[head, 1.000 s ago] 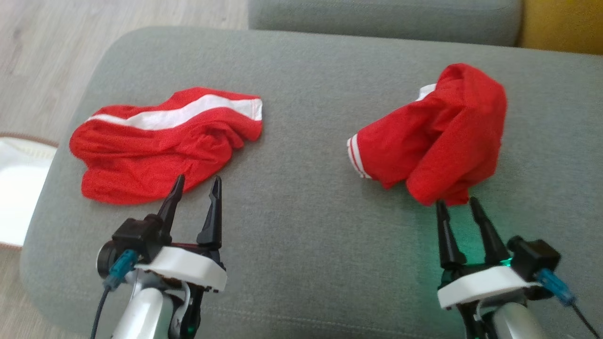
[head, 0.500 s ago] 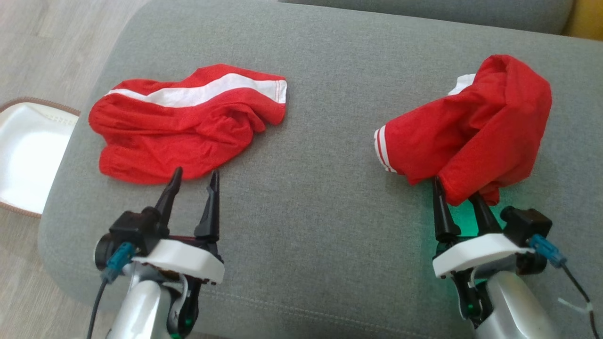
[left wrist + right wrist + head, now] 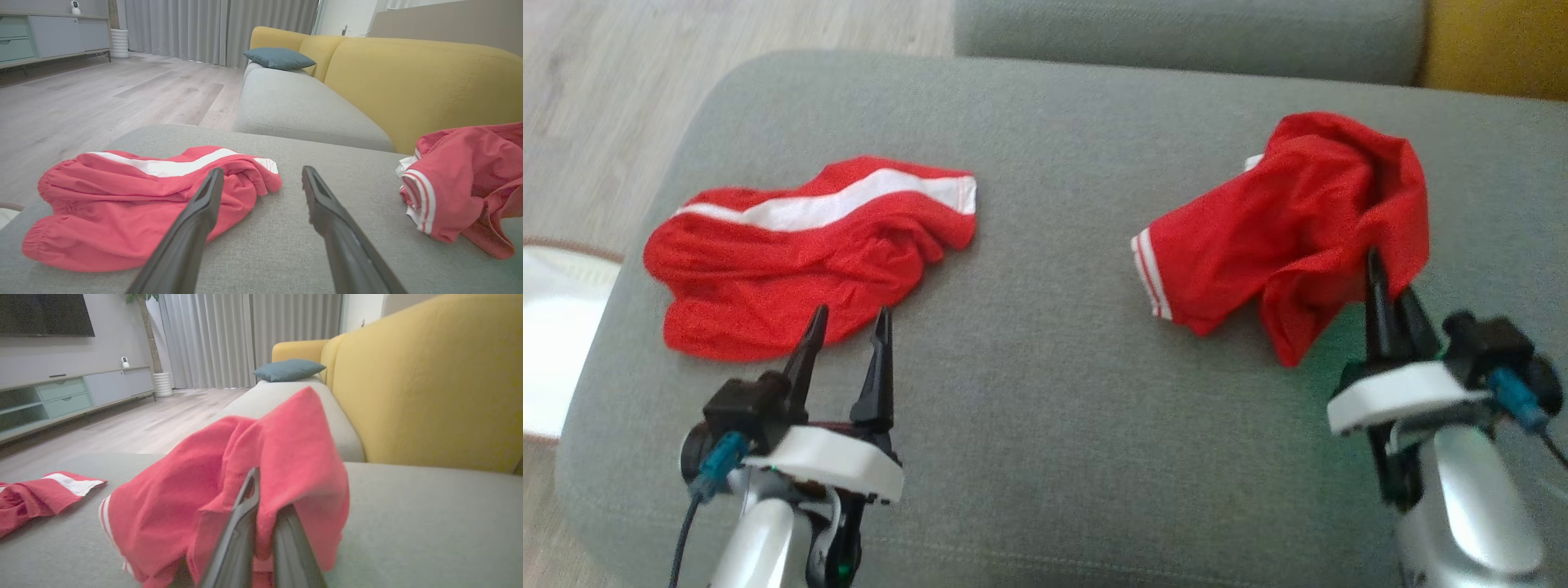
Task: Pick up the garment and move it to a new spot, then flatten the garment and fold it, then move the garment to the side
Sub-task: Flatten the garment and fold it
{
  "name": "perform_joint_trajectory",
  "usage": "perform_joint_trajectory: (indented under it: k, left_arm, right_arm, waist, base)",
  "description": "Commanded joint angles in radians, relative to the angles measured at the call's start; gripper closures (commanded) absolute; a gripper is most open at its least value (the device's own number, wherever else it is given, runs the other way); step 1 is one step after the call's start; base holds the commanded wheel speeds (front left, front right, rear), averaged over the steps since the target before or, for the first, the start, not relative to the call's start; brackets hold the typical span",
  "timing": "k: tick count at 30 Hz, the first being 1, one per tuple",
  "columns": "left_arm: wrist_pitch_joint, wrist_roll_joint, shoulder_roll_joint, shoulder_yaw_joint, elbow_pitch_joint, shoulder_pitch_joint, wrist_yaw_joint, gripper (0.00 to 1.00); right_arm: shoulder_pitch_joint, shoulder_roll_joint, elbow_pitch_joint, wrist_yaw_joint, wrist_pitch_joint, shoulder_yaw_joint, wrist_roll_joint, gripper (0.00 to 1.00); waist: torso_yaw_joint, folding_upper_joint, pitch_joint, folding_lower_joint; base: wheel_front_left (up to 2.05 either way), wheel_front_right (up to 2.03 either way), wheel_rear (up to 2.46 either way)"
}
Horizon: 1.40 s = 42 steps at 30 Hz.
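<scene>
red shirt sits bunched on the right part of the grey cushion, striped cuff pointing toward the middle. my right hand is clamped shut on a fold at the shirt's near right edge, and in the right wrist view the cloth drapes over the fingers. i judge this is the very start: grasp made, shirt not lifted clear as far as i can tell, so move, flatten, fold and set aside are all left. my left hand stands open, holding nothing, just short of the red shorts on the left. room: wide bare stretch of cushion between the two garments, looks good for laying flat. edges: cushion rounds off to the floor on the left, white basket beside it, yellow backrest behind on the right.
</scene>
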Motion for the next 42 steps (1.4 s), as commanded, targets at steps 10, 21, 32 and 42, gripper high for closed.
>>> perform_joint_trajectory:
  k: [10, 21, 32, 42]
  left_arm:
    - [-0.012, -0.057, 0.002, 0.015, -0.047, 0.039, 0.051, 0.00]
    - [-0.012, -0.063, 0.002, 0.012, -0.061, 0.046, 0.061, 0.00]
    - [-0.012, -0.048, 0.002, 0.027, -0.046, 0.032, 0.046, 0.00]
    - [-0.012, -0.040, 0.002, 0.029, -0.035, 0.014, 0.036, 0.00]
  right_arm:
    - [-0.344, -0.148, -0.076, 0.004, 0.018, 0.063, -0.232, 1.00]
    - [-0.160, -0.186, -0.103, 0.004, 0.147, -0.053, -0.179, 1.00]
    - [0.081, -0.028, -0.238, 0.004, 0.221, -0.200, -0.181, 0.00]
    - [0.159, -0.005, -0.294, 0.004, 0.141, -0.085, -0.068, 0.00]
  waist:
    - [-0.085, -0.0001, -0.108, 0.0000]
    - [-0.145, -0.0001, -0.084, 0.0000]
    - [-0.169, -0.0001, -0.068, 0.0000]
    - [-0.166, -0.0001, -0.067, 0.0000]
  base:
    - [0.00, 0.00, 0.00]
    - [0.00, 0.00, 0.00]
    - [0.00, 0.00, 0.00]
    - [0.00, 0.00, 0.00]
